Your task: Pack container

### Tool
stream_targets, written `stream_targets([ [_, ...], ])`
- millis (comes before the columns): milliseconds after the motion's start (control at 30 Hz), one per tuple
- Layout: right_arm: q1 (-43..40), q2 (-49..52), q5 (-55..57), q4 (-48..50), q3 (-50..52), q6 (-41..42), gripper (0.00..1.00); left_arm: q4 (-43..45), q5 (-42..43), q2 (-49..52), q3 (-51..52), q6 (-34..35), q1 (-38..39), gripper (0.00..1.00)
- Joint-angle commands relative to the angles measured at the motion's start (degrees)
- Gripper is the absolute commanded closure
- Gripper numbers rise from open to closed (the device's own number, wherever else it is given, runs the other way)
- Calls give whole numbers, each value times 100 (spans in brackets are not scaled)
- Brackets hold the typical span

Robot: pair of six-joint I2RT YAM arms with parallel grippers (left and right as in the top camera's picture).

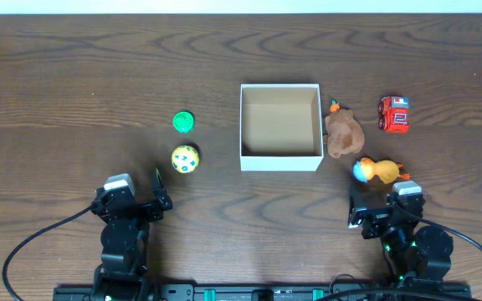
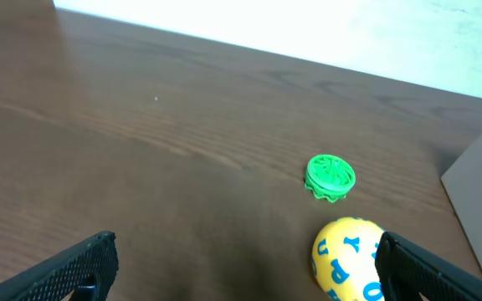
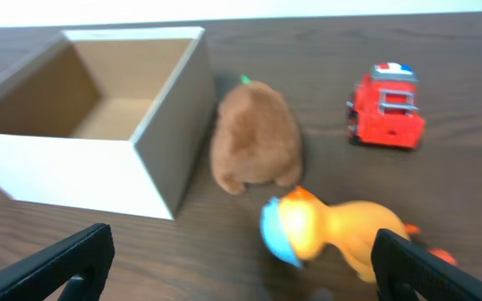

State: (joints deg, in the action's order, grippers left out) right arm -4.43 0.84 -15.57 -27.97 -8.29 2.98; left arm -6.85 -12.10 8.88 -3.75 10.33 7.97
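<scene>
container (image 1: 280, 161): sat mid-table, empty.
right of it: plush (image 1: 343, 134) just beside the wall; duck (image 1: 379, 171), truck (image 1: 394, 114) near.
left of it: ball (image 1: 185, 159), disc (image 1: 183, 123).
grippers: left gripper (image 2: 247, 251) and right gripper (image 3: 243, 251) were both spread, empty.
step: first pick was pending; probably right gripper onto duck.

One box (image 1: 280, 162) is counted. One disc (image 1: 183, 122) and one ball (image 1: 185, 159) are seen ahead of the left fingers (image 2: 65, 272). One plush (image 1: 342, 134), one duck (image 1: 378, 170) and one truck (image 1: 394, 114) are seen ahead of the right fingers (image 3: 57, 263).
</scene>
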Motion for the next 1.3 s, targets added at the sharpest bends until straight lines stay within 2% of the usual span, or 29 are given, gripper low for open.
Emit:
stream_targets([
  [0,42,57,-428,162,-44,518,1,-391,15,109,-243,315,-28,2],
  [200,42,999,-378,369,-708,656,1,-909,11,1062,-1392,306,-28,2],
  [367,42,2638,-374,275,-2022,339,1,-1274,2,2385,-2715,140,-31,2],
  [600,44,5399,-374,-922,-4618,2,1,-2103,-192,4229,-4282,28,-168,2],
  [833,129,7901,-24,-2236,-6708,-457,1,-2575,293,5488,-5178,31,-529,2],
  [933,223,8642,-44,-2457,-7018,-433,1,-2603,564,5772,-5285,31,-761,2],
  [1133,291,9670,-1095,-2409,-7025,-354,1,-2721,911,6083,-5285,28,-1169,2],
  [1200,326,9914,-1113,-2374,-7025,-234,1,-2743,911,6133,-5285,26,-1228,2],
  [1267,404,10157,-658,-2352,-7025,61,1,-2763,909,6183,-5281,26,-1261,2],
])
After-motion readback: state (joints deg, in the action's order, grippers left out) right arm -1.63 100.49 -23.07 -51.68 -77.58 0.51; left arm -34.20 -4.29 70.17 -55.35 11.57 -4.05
